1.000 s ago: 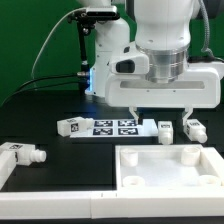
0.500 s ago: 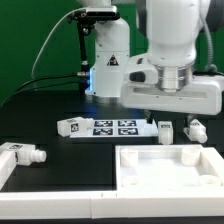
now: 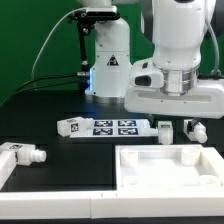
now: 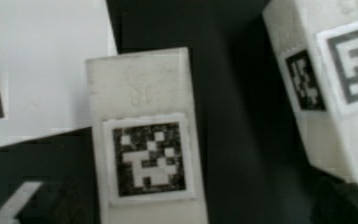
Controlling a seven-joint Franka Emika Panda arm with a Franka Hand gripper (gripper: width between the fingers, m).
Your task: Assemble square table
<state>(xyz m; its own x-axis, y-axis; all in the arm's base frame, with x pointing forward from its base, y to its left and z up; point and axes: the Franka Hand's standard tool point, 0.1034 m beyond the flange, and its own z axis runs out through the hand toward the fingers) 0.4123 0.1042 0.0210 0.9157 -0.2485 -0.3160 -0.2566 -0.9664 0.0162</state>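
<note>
Parts on inspection: white plastic square panel with raised rim and round corner sockets (image 3: 170, 172) lies flat at the front of the black surface (image 3: 60, 100), its visible sockets unfilled. One stubby white tagged leg (image 3: 165, 130) and a neighbouring leg (image 3: 197, 129) lie just behind it, beneath the white end effector (image 3: 178, 112). Its fingers are parted. The wrist view shows a tagged leg (image 4: 149, 130) lying directly below. Assessment: legs appear light, rigid and smooth, so liable to slip; grasp across the flat sides at mid-length
</note>
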